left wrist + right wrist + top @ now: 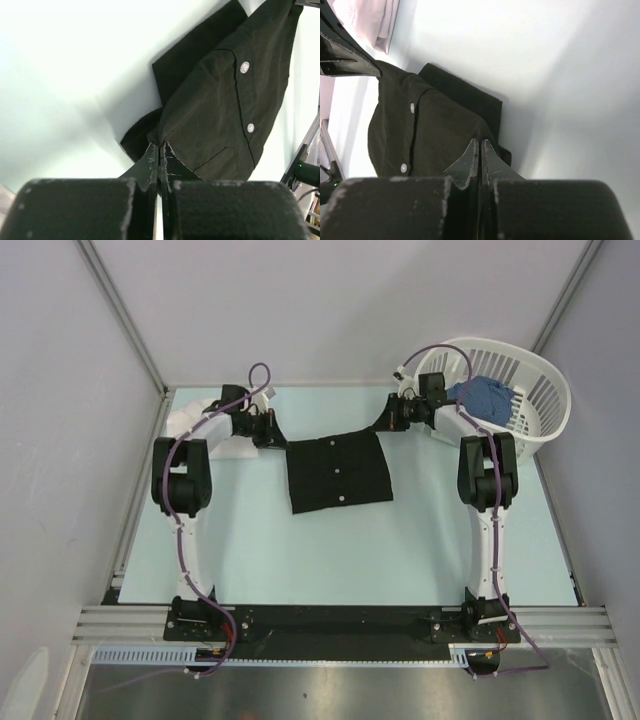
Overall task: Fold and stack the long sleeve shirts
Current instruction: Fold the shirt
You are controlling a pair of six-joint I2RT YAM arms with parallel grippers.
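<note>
while left tool (159,146) and right tool (480,145) pinch the black shirt (338,472) tight, we'd best lay it down on the worktop and let go.

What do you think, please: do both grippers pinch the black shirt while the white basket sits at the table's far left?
Not quite: the top external view shows the white basket at the far right. The left gripper and right gripper do both pinch the black shirt.

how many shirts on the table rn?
2. Black shirt mid-table, pinched by left gripper and right gripper; white shirt at the far-left corner. Blue cloth in the basket may be another; cannot tell.
</note>
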